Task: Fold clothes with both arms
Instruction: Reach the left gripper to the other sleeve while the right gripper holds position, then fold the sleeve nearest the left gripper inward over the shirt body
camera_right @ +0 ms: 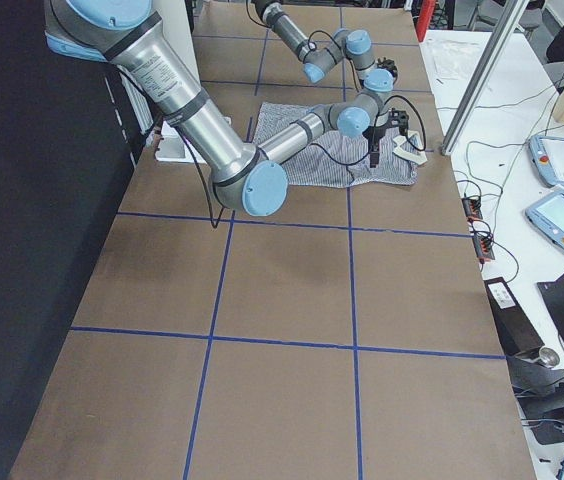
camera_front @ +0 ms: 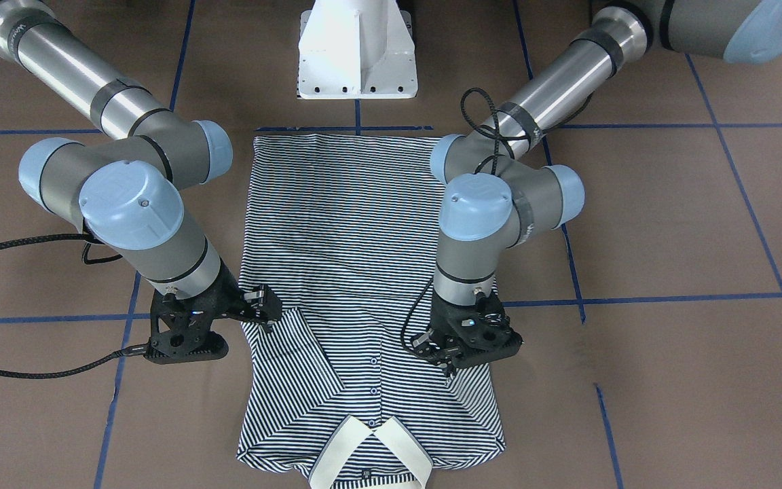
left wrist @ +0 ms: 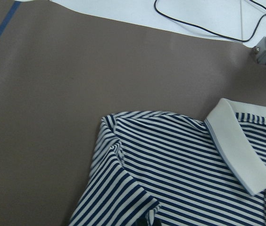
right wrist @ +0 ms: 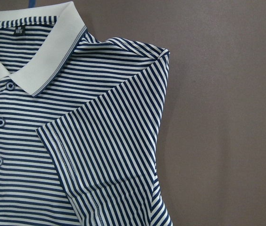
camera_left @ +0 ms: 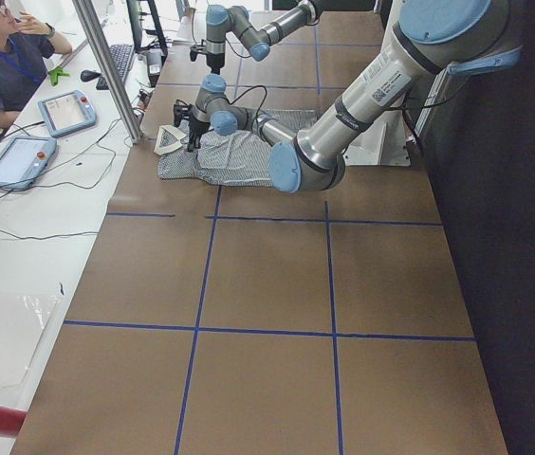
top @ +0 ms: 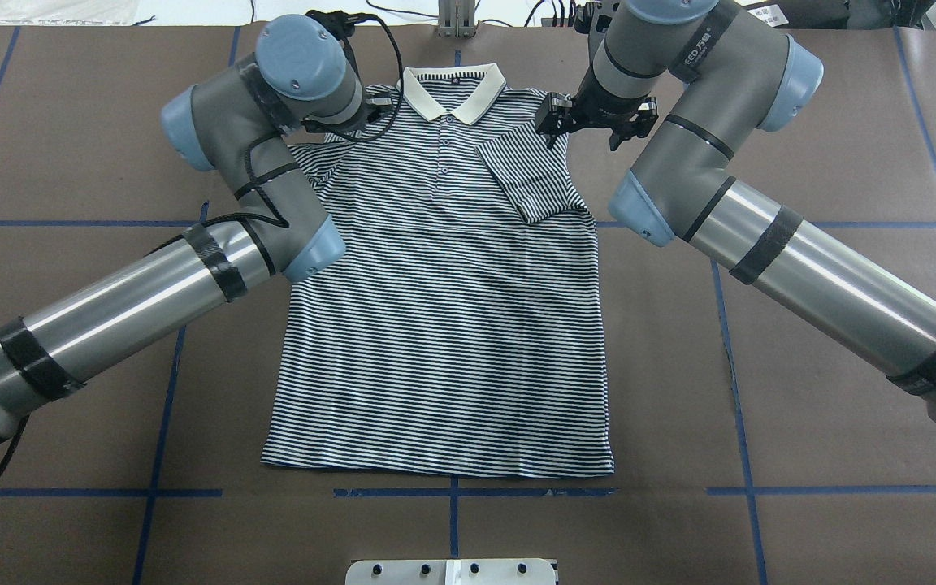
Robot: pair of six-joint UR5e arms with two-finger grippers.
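Observation:
The striped polo shirt (camera_front: 357, 238) (top: 444, 325) lies flat and face up on the brown table, its cream collar (top: 452, 85) on the side away from the robot. Both short sleeves are folded inward onto the chest; one folded sleeve (right wrist: 109, 146) (top: 529, 175) fills the right wrist view. My right gripper (camera_front: 265, 312) (top: 587, 130) hovers open at that shoulder's outer edge, holding nothing. My left gripper (camera_front: 442, 356) is closed on the other folded sleeve (camera_front: 462, 394). In the overhead view its wrist hides it. The left wrist view shows the shoulder (left wrist: 123, 155) and collar (left wrist: 239, 146).
The white pedestal base (camera_front: 357, 54) stands at the shirt's hem side. Blue tape lines (top: 452, 492) grid the brown table. A person (camera_left: 2, 57) sits at a white side bench with tablets (camera_left: 64, 112), cables and a metal post (camera_left: 106, 66) beyond the collar end.

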